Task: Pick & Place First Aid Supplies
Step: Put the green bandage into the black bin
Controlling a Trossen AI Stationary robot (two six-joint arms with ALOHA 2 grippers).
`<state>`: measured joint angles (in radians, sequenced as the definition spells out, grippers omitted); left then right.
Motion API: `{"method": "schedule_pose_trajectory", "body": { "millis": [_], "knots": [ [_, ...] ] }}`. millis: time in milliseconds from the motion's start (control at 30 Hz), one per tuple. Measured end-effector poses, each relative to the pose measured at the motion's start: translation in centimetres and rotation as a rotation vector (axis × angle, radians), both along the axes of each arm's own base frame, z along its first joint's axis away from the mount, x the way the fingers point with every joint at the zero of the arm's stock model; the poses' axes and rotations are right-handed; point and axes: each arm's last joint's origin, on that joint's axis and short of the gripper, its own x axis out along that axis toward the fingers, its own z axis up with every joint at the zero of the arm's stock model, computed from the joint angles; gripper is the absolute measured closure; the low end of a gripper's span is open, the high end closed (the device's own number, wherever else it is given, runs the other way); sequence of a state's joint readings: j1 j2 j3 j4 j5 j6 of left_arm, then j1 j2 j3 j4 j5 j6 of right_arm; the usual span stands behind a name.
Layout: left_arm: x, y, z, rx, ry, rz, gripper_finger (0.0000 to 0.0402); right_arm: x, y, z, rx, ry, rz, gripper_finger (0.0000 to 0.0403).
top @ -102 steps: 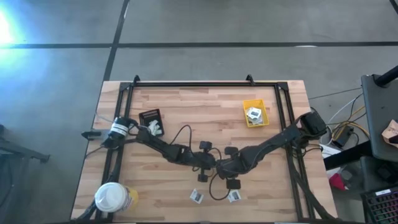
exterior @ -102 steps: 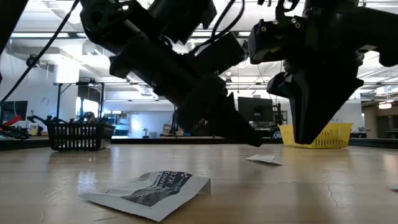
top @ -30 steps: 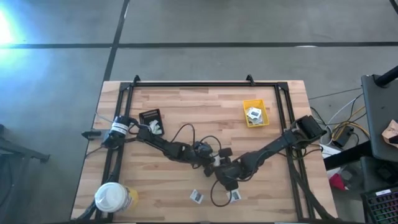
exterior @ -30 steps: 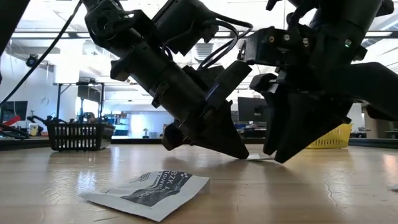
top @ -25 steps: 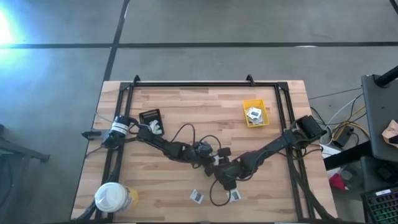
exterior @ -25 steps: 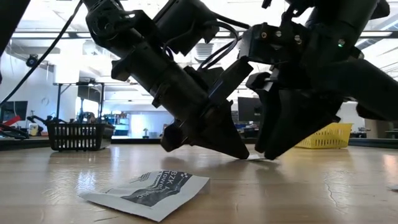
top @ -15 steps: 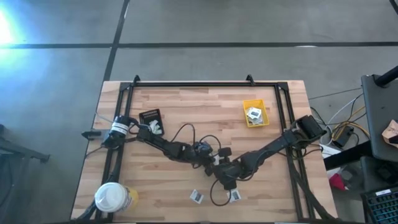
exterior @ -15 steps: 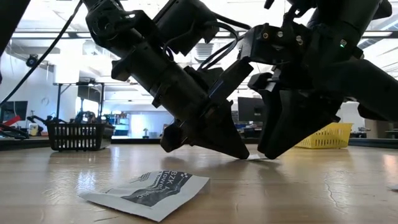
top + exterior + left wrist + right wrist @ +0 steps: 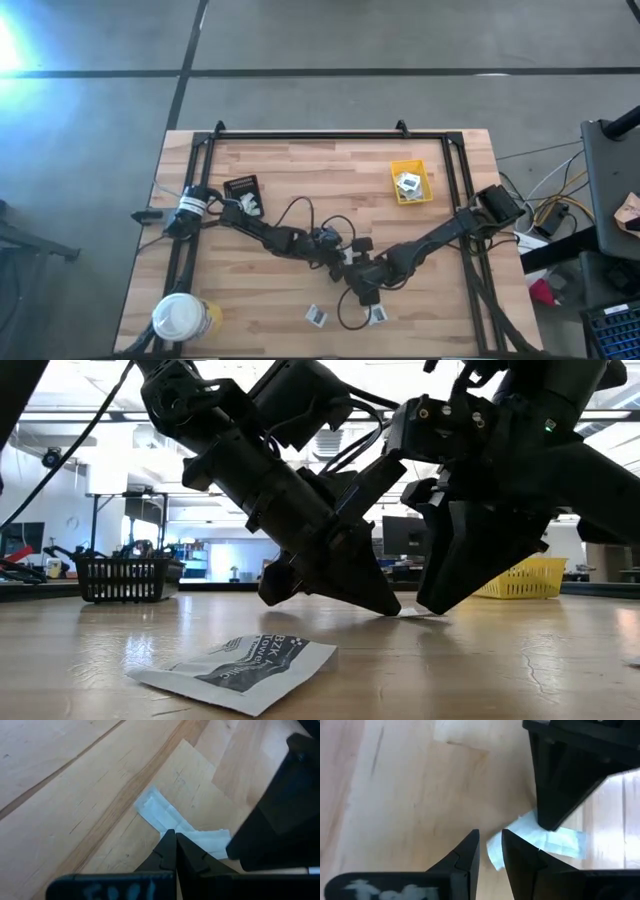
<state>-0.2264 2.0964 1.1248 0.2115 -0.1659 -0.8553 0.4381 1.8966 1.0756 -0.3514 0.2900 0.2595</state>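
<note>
Your left pincer [image 9: 175, 842] is pinched closed, its tip on a thin, pale, flat strip [image 9: 165, 817] lying on the smooth wooden bench [image 9: 300, 170]. Your right pincer [image 9: 490, 847] is slightly open, right beside the strip's other end, mid-bench

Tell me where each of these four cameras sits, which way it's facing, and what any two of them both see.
High view: overhead, looking straight down on the table; both arms meet mid-table.
Low view: at tabletop height, looking level across; both arms come down from above, a packet lies in front.
Left wrist view: on the left arm, looking past its shut left gripper at a pale strip.
Right wrist view: on the right arm, looking past its open right gripper.
Both wrist views share that strip and the opposite gripper.
</note>
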Motion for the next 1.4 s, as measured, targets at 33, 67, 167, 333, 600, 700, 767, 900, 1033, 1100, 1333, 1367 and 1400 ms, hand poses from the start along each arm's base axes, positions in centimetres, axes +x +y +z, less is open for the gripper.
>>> {"method": "schedule_pose_trajectory", "body": {
  "millis": [33,67,167,333,600,700,767,900,1033,1100,1333,1367,1400],
  "knots": [
    [0.0,0.0,0.0,0.000,0.002,0.001,0.0401,0.1,0.1,0.1,0.006,-0.005,-0.001,0.0326],
    [0.0,0.0,0.0,0.000,0.002,0.002,0.0401,0.1,0.1,0.1,0.009,-0.008,0.000,0.0325],
    [0.0,0.0,0.0,-0.004,0.002,0.006,0.0401,0.1,0.1,0.0,0.013,-0.012,0.001,0.0318],
    [0.0,0.0,0.0,-0.004,0.002,0.008,0.0401,0.1,0.1,-0.6,-0.001,-0.002,-0.002,0.0310],
    [-0.1,0.0,-0.1,-0.007,0.012,0.002,0.0401,0.0,0.0,-1.6,-0.065,0.019,-0.024,0.0319],
    [-0.1,0.0,-0.1,-0.013,0.014,0.002,0.0401,-0.2,-0.1,-1.3,-0.063,0.032,-0.032,0.0325],
    [-0.1,0.0,-0.1,-0.014,0.014,0.002,0.0401,-0.4,-0.2,-1.2,-0.067,0.043,-0.035,0.0326],
    [-0.3,-0.2,-0.3,-0.047,0.038,-0.012,0.0401,-0.7,-0.3,-1.4,-0.045,0.079,-0.040,0.0323],
    [-0.3,-0.2,-0.2,-0.053,0.034,-0.014,0.0401,-0.7,-0.3,-1.5,-0.032,0.079,-0.050,0.0321],
    [-0.3,-0.2,-0.3,-0.051,0.034,-0.015,0.0401,-0.6,-0.2,-1.4,-0.024,0.073,-0.050,0.0323],
    [-0.4,-0.2,-0.4,-0.039,0.035,-0.017,0.0401,-0.7,0.4,0.0,-0.003,0.054,-0.014,0.0312],
    [-0.4,-0.1,-0.4,-0.037,0.035,-0.016,0.0401,-0.8,0.6,0.3,-0.001,0.049,-0.008,0.0308],
    [-0.4,-0.1,-0.4,-0.036,0.034,-0.014,0.0401,-0.9,0.8,0.4,0.011,0.046,0.002,0.0304]
  ]
}}
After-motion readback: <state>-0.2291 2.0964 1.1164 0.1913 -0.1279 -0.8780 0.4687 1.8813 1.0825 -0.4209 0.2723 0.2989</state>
